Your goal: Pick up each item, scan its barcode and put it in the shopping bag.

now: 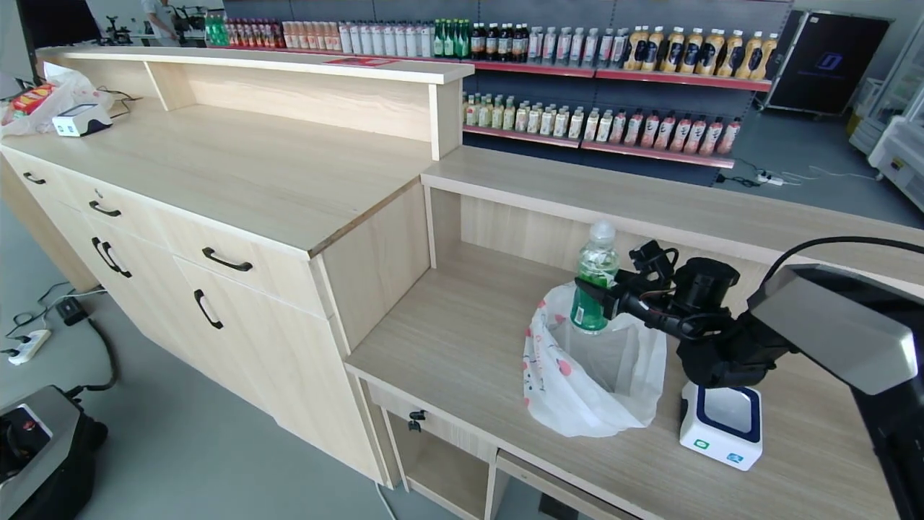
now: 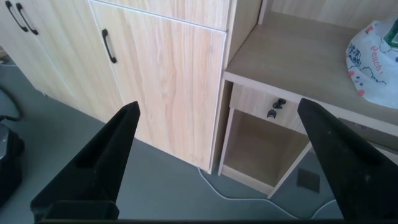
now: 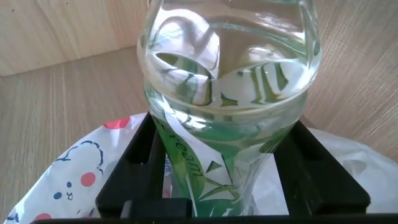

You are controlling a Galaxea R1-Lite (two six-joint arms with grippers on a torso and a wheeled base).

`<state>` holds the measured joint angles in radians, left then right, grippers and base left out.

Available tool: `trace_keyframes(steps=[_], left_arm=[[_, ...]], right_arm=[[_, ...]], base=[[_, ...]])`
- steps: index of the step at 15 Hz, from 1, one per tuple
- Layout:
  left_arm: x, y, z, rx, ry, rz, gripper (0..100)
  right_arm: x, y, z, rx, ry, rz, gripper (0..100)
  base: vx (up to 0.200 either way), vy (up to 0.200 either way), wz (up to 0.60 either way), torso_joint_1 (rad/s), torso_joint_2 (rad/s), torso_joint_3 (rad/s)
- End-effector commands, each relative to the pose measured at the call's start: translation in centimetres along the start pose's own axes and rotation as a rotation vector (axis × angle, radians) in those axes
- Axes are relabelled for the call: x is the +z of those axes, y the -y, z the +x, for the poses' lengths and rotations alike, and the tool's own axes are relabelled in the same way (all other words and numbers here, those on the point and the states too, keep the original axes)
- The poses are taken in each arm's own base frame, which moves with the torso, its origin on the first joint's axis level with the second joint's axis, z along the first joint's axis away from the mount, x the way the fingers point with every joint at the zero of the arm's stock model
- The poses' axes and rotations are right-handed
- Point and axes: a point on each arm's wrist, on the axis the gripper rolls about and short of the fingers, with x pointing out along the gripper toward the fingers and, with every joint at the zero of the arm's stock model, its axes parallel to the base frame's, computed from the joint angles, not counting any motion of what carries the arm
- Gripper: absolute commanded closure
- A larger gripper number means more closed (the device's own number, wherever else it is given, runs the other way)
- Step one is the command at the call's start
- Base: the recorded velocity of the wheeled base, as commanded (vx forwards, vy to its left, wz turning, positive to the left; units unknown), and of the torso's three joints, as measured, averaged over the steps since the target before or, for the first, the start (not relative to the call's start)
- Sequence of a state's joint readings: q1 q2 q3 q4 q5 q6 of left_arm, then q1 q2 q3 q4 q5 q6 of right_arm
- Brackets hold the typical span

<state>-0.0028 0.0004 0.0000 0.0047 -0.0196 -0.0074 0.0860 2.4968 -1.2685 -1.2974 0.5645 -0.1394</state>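
Black left end effector [image 2: 217,104], nearest me, hangs spread wide. Farther off, my right end effector [image 1: 593,292] clamps the green-labelled bottle [image 1: 596,263] over the open shopping bag [image 1: 577,393] directly beneath it on the worktop [image 1: 462,325]. I'd lower straight down, centred in the mouth, clear of the rim, before releasing. The bottle stands upright: long axis vertical, cap up.

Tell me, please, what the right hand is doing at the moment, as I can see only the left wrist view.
Observer: The right hand is shut on a green-labelled bottle, holding it upright at the open mouth of the shopping bag.
Operator: Thank you. Is a scanner near the bag?
Observer: Yes, a white scanner stands on the counter right beside the bag, on the robot's right.
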Motion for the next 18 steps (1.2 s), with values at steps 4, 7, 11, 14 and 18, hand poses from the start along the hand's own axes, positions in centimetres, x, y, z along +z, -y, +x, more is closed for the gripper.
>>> trace_keyframes(steps=[4, 7, 11, 14, 18], left_arm=[[0.0, 0.0, 0.0, -0.001, -0.001, 0.0, 0], [0.0, 0.0, 0.0, -0.001, -0.001, 0.0, 0], [0.0, 0.0, 0.0, -0.001, -0.001, 0.0, 0], [0.0, 0.0, 0.0, -0.001, -0.001, 0.0, 0], [0.0, 0.0, 0.0, -0.001, -0.001, 0.0, 0]], right_arm=[[-3.2, -0.5, 1.2, 0.018, -0.025, -0.005, 100], [-3.8, -0.8, 1.4, 0.027, -0.029, -0.022, 100], [-4.4, -0.8, 1.6, 0.027, -0.033, -0.02, 100], [-5.0, -0.9, 1.6, 0.027, -0.042, -0.014, 100], [-4.7, -0.9, 1.5, 0.027, -0.041, -0.017, 100]], base=[[0.0, 0.0, 0.0, 0.0, 0.0, 0.0], [0.0, 0.0, 0.0, 0.0, 0.0, 0.0], [0.0, 0.0, 0.0, 0.0, 0.0, 0.0], [0.0, 0.0, 0.0, 0.0, 0.0, 0.0], [0.0, 0.0, 0.0, 0.0, 0.0, 0.0]])
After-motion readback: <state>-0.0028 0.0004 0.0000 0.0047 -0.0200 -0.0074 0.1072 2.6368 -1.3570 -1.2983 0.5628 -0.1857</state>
